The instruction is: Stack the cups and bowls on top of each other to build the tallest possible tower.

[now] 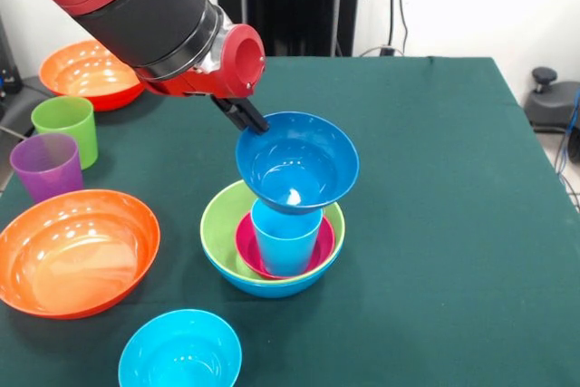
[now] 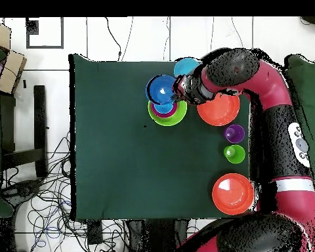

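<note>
The tower stands mid-table: a large blue bowl (image 1: 272,285) holds a lime green bowl (image 1: 217,224), a magenta bowl (image 1: 243,244) and an upright light blue cup (image 1: 285,240). A dark blue bowl (image 1: 299,165) is held tilted above the tower. My gripper (image 1: 256,124) is shut on that bowl's far left rim. In the overhead view the gripper (image 2: 180,86) is beside the dark blue bowl (image 2: 161,88), above the lime green bowl (image 2: 168,118).
A large orange bowl (image 1: 72,251) and a cyan bowl (image 1: 181,351) lie near left of the tower. A purple cup (image 1: 47,165), a lime green cup (image 1: 65,124) and a second orange bowl (image 1: 86,74) stand at the left edge.
</note>
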